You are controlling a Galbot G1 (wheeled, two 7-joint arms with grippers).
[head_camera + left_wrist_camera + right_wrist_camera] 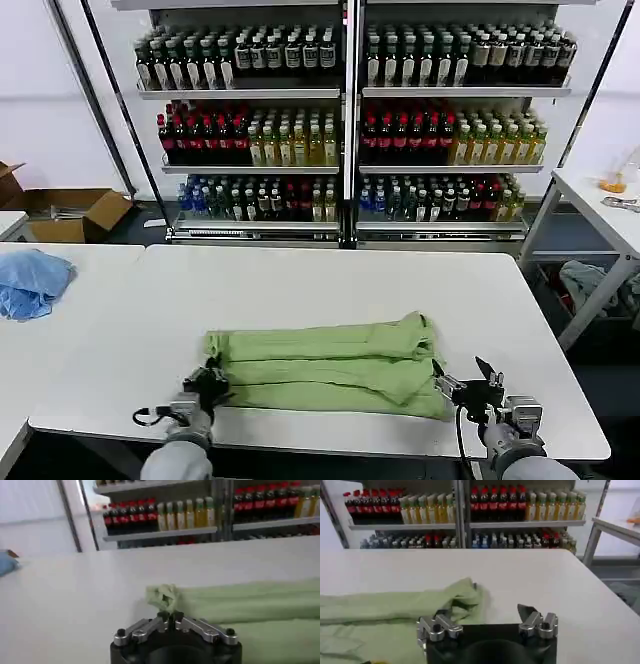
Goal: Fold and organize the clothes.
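The clothes, a light green shirt, lie folded into a long strip of layers near the front of the white table. My left gripper is at the strip's left end. In the left wrist view it is shut, with a bunched corner of the shirt pinched at its tips. My right gripper is at the strip's right end, standing open. In the right wrist view one of its fingers is over the shirt's edge and the other is above bare table.
A crumpled light blue cloth lies on a second table at the left. An open cardboard box sits on the floor behind it. Shelves of bottles stand beyond the table. Another white table is at the right.
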